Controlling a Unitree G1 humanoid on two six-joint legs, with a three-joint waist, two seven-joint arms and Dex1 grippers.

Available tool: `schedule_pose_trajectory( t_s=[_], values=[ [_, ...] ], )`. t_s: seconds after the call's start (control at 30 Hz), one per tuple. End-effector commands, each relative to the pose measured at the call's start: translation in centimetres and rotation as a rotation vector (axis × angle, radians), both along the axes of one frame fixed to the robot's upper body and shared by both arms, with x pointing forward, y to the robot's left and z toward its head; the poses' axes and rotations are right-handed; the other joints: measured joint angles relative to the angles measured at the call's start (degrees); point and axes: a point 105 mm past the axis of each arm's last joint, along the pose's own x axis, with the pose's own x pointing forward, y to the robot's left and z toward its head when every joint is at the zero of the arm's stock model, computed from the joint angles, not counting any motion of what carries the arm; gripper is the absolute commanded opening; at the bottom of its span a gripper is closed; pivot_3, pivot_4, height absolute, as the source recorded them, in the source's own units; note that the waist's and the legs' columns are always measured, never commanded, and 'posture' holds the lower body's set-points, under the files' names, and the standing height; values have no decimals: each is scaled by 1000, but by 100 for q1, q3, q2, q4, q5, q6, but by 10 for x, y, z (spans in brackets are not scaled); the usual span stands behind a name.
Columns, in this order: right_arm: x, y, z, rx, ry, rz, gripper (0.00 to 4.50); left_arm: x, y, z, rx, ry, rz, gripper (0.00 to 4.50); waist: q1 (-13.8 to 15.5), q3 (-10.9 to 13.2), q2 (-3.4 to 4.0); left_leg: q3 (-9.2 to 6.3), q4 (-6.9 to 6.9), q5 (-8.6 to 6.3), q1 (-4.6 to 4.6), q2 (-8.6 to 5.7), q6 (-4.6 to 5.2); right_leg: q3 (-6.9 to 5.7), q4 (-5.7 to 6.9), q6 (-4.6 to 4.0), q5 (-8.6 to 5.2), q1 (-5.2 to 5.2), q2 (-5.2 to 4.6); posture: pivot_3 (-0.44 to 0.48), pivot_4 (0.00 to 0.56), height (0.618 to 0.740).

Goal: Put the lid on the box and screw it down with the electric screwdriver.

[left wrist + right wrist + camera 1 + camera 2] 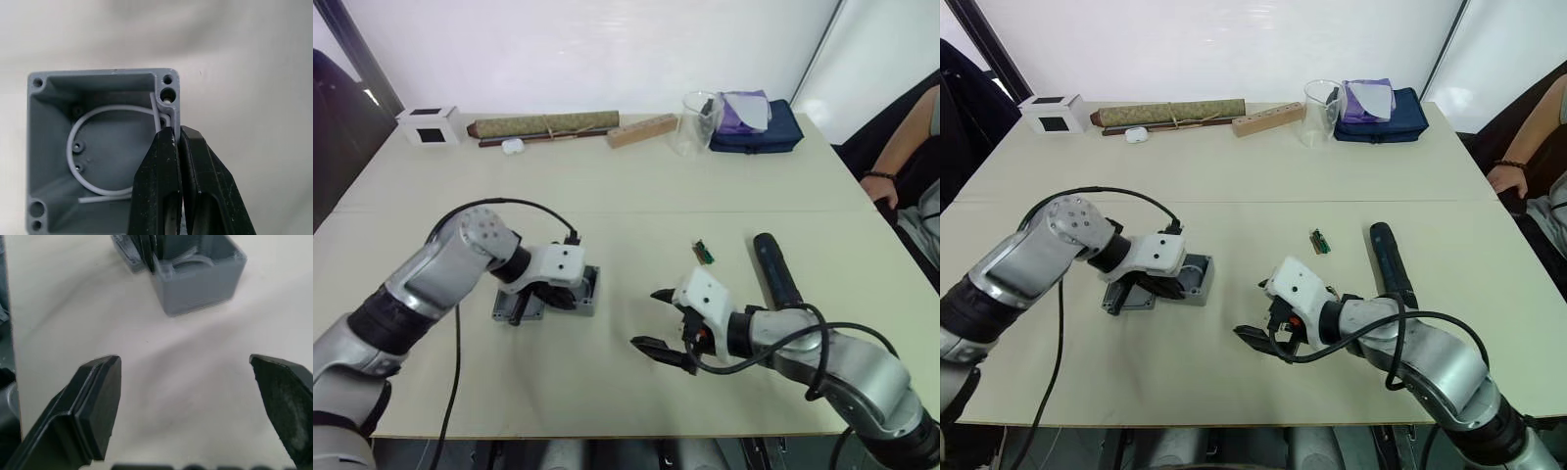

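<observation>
I see my left hand (177,134) clamped on one wall of the small open grey cast-metal box (100,147) on the beige bench (636,211), my right hand (654,319) spread open and empty nearby, the thick black cylindrical electric screwdriver (775,268) lying beside it.

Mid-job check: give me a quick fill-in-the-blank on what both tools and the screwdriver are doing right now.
1. The left tool is shut on one ____ of the box.
2. The right tool hangs over the table with its fingers ____.
3. The electric screwdriver lies on the table, to the ____ of the right tool.

Missing words: wall; open; right
</observation>
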Motion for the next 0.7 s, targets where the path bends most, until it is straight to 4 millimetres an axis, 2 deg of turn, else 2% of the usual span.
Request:
schedule_pose_trajectory(
  t_s=[0.03, 0.23, 0.47, 0.57, 0.63, 0.7],
  values=[
    [-3, -3, 14, 9, -71, 19, 4500, 1, -12, 19, 6, -74, -182, 34, -15, 0, 1, 1, 2, -1, 0, 0, 2, 1, 0, 0, 0, 1, 0, 0, 150, 740],
    [-1, -5, 17, 1, -95, -8, 4500, 17, -25, 0, 61, -79, -320, 34, -41, -1, 4, 1, 18, -10, 6, 0, 17, 4, 23, 2, -2, 0, 1, 0, 150, 740],
    [-3, -6, 19, 10, -105, -52, 4500, 30, -28, -15, 123, -39, -328, 34, -24, 0, 2, 1, 34, -15, 3, -1, 26, 7, 42, 4, -5, -1, 0, 0, 150, 740],
    [-5, -7, 18, 11, -104, -61, 4500, 29, -30, -15, 117, -32, -335, 870, -28, 0, 2, 1, 35, -15, 3, -1, 27, 7, 42, 5, -5, -1, 0, 0, 150, 740],
    [-6, -7, 18, 11, -102, -58, 4500, 27, -29, -13, 108, -23, -331, 1850, -36, 0, 2, 1, 35, -16, 4, -1, 27, 8, 44, 6, -5, -2, 0, 0, 150, 740],
    [-8, -6, 18, 12, -97, -35, 4500, 26, -29, 1, 63, 3, -271, 2518, -44, 0, 2, 1, 35, -15, 4, -1, 27, 8, 48, 5, -5, -3, 0, 0, 150, 740]
  ],
)
